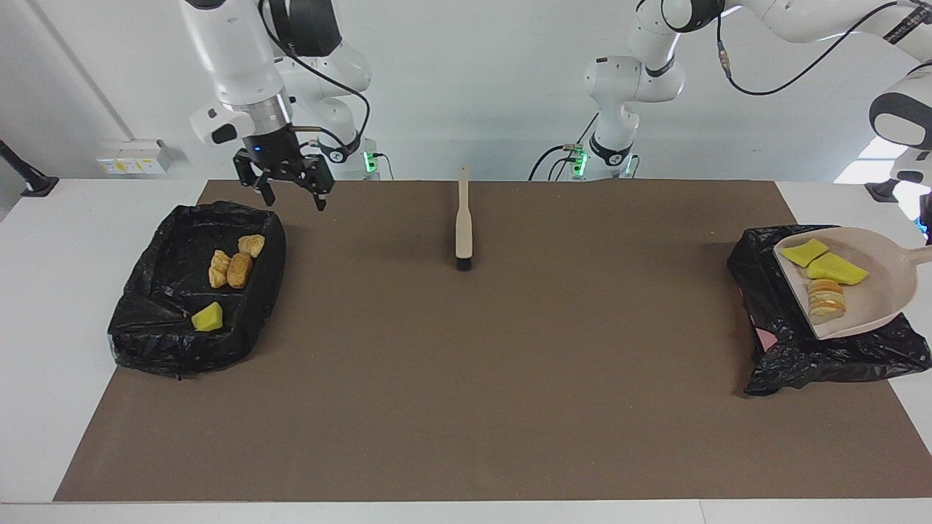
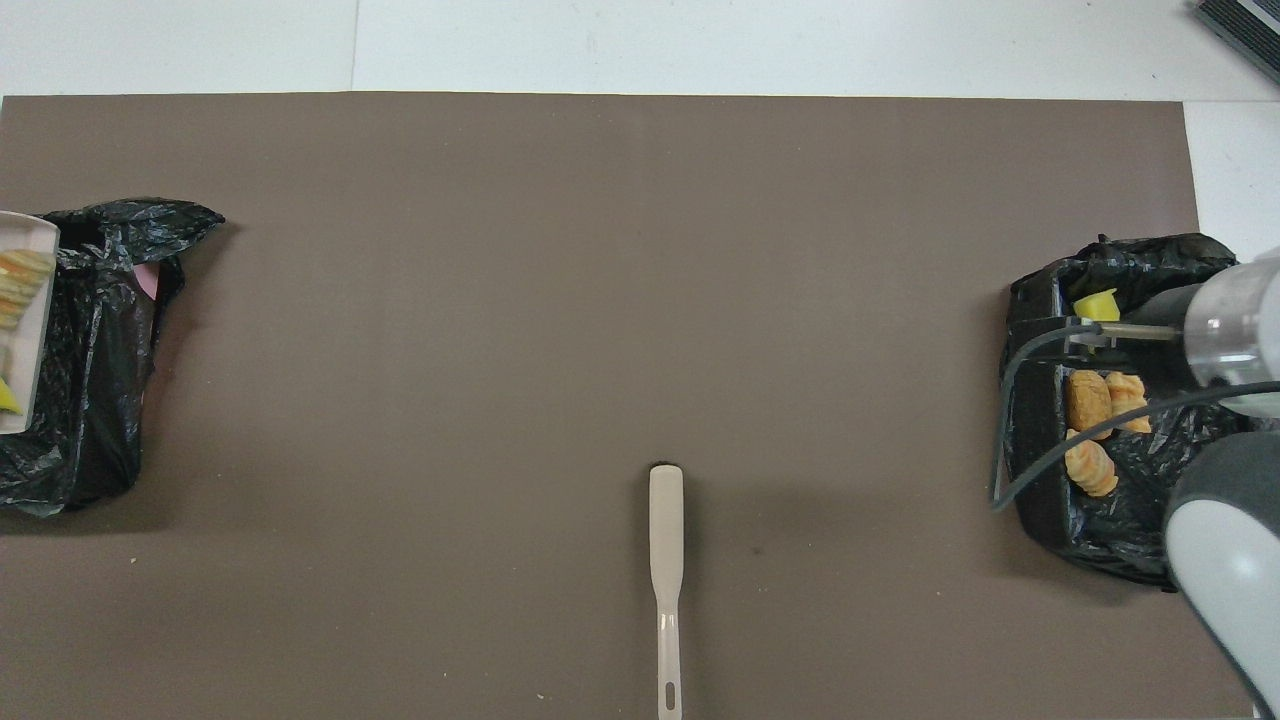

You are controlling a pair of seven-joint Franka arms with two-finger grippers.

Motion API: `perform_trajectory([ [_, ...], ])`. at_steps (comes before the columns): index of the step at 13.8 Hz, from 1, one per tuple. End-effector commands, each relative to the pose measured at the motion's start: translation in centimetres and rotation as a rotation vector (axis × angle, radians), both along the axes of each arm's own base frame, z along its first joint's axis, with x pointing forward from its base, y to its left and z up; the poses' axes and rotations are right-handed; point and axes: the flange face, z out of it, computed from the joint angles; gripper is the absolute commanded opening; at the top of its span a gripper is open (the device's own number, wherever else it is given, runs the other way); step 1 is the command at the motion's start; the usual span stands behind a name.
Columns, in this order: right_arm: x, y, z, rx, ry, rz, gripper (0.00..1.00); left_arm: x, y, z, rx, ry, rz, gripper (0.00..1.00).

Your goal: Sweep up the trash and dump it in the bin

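Observation:
A beige dustpan (image 1: 863, 295) hangs in the air over the black-lined bin (image 1: 823, 360) at the left arm's end of the table. It carries trash: two yellow chunks (image 1: 804, 252) and a bread-like piece (image 1: 826, 300). Its handle runs out of the facing view toward my left gripper, which is out of view and shut on it. In the overhead view only the dustpan's edge (image 2: 22, 330) shows over that bin (image 2: 100, 400). My right gripper (image 1: 290, 193) hangs open and holds nothing, about over the rim of the bin (image 1: 145, 349) at the right arm's end.
A beige brush (image 1: 463, 222) with black bristles lies on the brown mat, also in the overhead view (image 2: 665, 560). The bin (image 2: 1030, 450) at the right arm's end holds three bread pieces (image 1: 233, 266) and a yellow chunk (image 1: 207, 317).

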Motion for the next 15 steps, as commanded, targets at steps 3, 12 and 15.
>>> perform_trajectory([
  [3, -1.3, -4.3, 6.1, -0.014, 0.121, 0.014, 1.0, 0.3, 1.2, 1.1, 0.199, 0.012, -0.054, 0.0],
  [12, -2.1, -4.1, 6.3, -0.016, 0.096, 0.021, 1.0, 0.1, 0.9, 4.8, 0.431, -0.024, 0.044, 0.0],
  [15, -2.8, -3.5, 8.0, 0.031, 0.1, 0.044, 1.0, 0.4, -2.3, 5.5, 0.527, 0.026, 0.096, 0.0],
])
